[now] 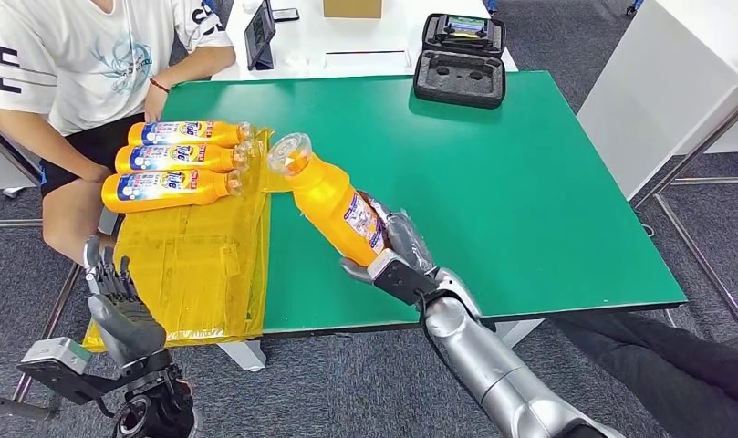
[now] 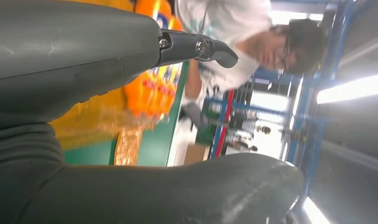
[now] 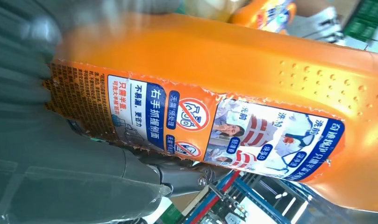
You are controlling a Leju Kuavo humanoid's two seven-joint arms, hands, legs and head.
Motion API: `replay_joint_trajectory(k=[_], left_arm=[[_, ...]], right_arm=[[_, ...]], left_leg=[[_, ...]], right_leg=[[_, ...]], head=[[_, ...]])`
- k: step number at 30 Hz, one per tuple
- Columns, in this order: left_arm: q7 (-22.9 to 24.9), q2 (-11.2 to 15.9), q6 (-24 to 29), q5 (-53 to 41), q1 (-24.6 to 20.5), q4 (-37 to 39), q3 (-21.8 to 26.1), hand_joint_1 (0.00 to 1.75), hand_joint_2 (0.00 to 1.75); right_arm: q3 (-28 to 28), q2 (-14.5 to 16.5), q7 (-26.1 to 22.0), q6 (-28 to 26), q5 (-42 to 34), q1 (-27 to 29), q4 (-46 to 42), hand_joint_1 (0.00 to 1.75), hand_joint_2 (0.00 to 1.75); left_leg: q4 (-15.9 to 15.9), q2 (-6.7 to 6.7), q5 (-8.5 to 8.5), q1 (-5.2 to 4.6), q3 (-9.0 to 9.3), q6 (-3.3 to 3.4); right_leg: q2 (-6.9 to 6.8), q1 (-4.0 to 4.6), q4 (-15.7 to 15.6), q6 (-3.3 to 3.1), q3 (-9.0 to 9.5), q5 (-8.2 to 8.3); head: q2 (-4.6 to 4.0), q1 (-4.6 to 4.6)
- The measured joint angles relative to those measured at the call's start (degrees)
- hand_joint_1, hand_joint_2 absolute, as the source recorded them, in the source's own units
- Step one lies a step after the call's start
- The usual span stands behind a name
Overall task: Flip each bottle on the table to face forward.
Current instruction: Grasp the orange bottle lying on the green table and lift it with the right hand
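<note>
Three bottles (image 1: 178,162) lie side by side on a plastic sheet (image 1: 196,265) at the table's (image 1: 529,201) left edge. Right of them, mid-frame, the right hand (image 1: 397,255) holds a fourth bottle (image 1: 333,201) above the table. An open case (image 1: 460,59) sits at the far edge, upper centre.

Orange bottle (image 1: 333,206) held tilted, three bottles (image 1: 175,158) lying side-by-side

A glossy orange plastic bottle (image 1: 333,203) with a clear cap and a shiny printed label, torn rough at its edge, is held in the right hand (image 1: 397,260) of matt grey plastic on a brushed silver metal arm. Left of that bottle, crinkled glossy yellow film (image 1: 201,265) is spread on the smooth matt green counter (image 1: 529,182).
</note>
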Motion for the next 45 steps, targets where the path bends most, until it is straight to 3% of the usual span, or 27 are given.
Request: replay_joint_trajectory(k=[7, 16, 45], left_arm=[[0.0, 0.19, -7.12, 4.3, -1.35, 4.75, -6.39, 0.0, 0.0], [0.02, 0.84, -8.8, 3.75, -5.76, 10.38, -15.35, 0.0, 0.0], [1.11, 1.55, -10.78, 1.33, -10.3, 19.71, -20.05, 0.0, 0.0]], right_arm=[[-0.92, 2.62, -1.36, 2.37, -0.29, 4.4, -1.19, 1.75, 1.75], [-0.56, 4.93, -1.4, 5.12, 1.66, 7.89, -1.33, 1.75, 1.75], [-0.33, 7.23, 0.26, 10.56, 7.99, 8.69, 1.57, 1.74, 1.75]], left_leg=[[0.0, -0.01, 0.0, 0.0, 0.0, 0.0], [0.0, 0.0, 0.0, 0.0, -0.01, -0.01], [0.0, -0.01, 0.0, 0.0, -0.01, -0.01]], right_leg=[[0.0, 0.0, 0.0, 0.0, 0.0, 0.0], [0.0, 0.0, 0.0, 0.0, -0.01, 0.0], [0.0, 0.0, 0.0, 0.0, 0.0, 0.0]], head=[[0.01, 0.01], [0.01, -0.01], [0.01, 0.0]])
